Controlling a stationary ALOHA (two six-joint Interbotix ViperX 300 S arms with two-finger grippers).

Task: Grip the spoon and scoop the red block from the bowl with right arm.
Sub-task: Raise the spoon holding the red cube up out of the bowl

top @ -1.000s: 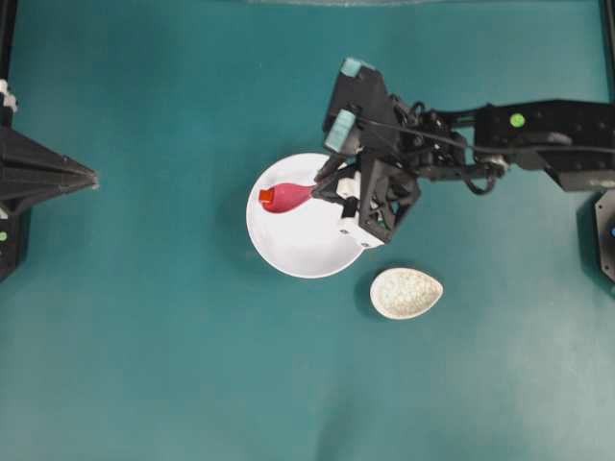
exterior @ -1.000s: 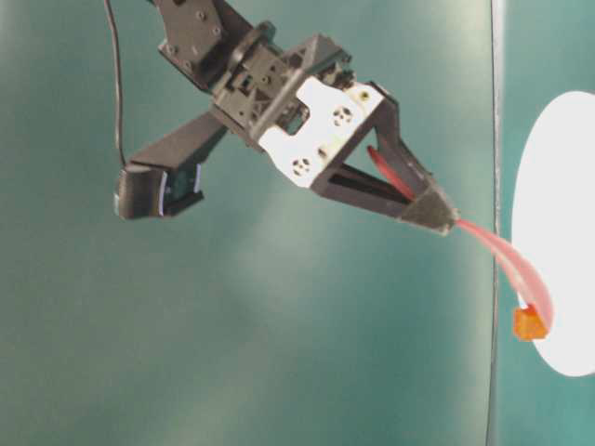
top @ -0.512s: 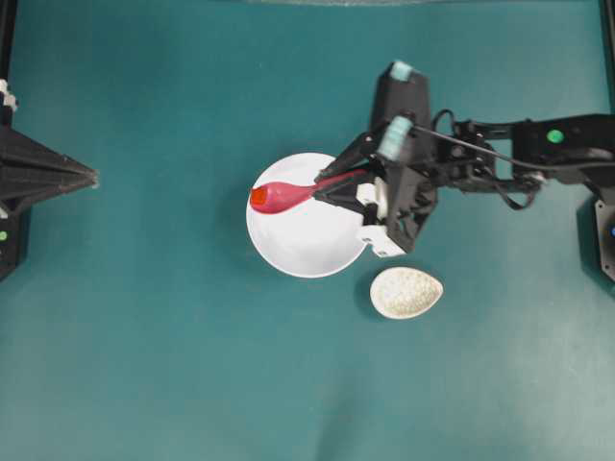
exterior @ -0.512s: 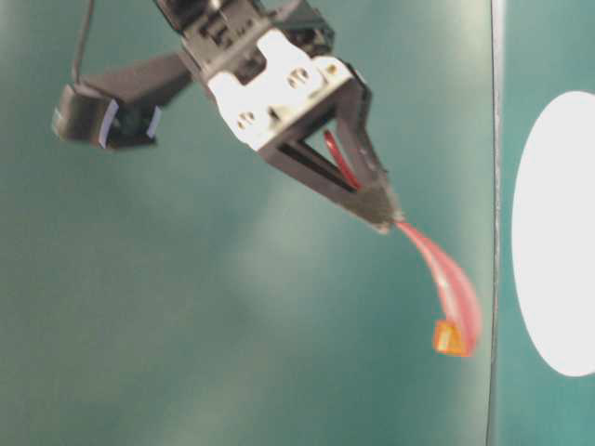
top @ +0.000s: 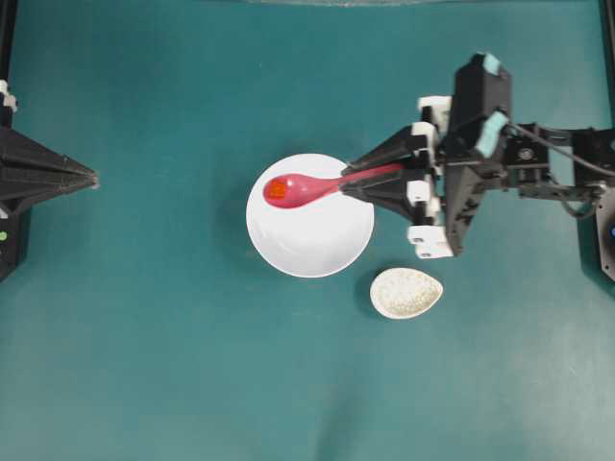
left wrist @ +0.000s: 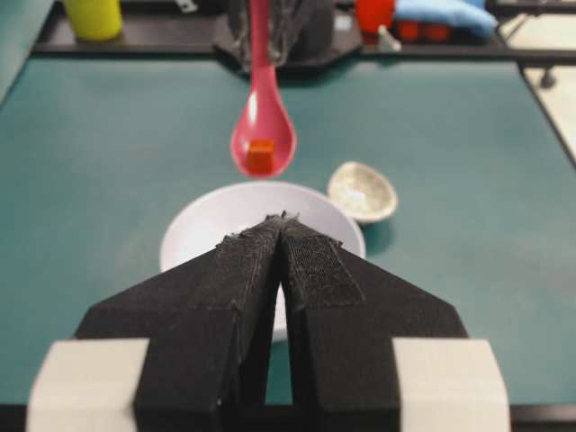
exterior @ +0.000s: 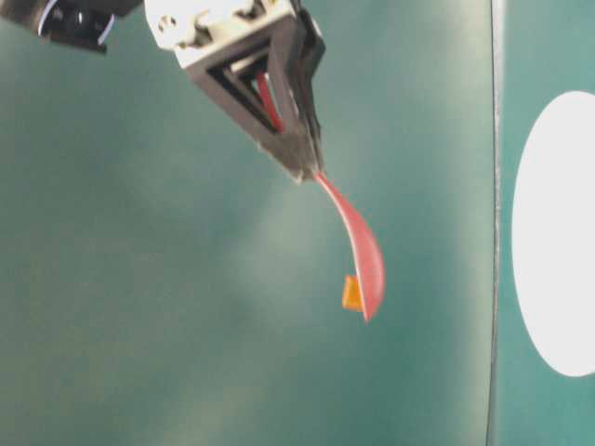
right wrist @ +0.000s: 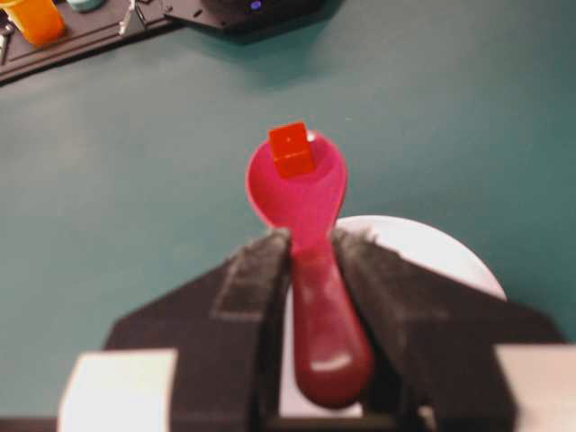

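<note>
While I watch from overhead, the right gripper point(top: 346, 182) has its jaws clenched on the spoon point(top: 312, 186), red block point(top: 276, 189) riding above the bowl point(top: 309, 240). Table-level, the block sits near the tip; any tilt could dump it. Left gripper point(left wrist: 282, 225) is closed, idle.

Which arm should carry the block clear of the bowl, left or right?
Right. Its pincer is shut on the spoon, with the red block in it, above the bowl. The left pincer is shut, holding nothing.

Bright even light, soft blur, faint shadows
</note>
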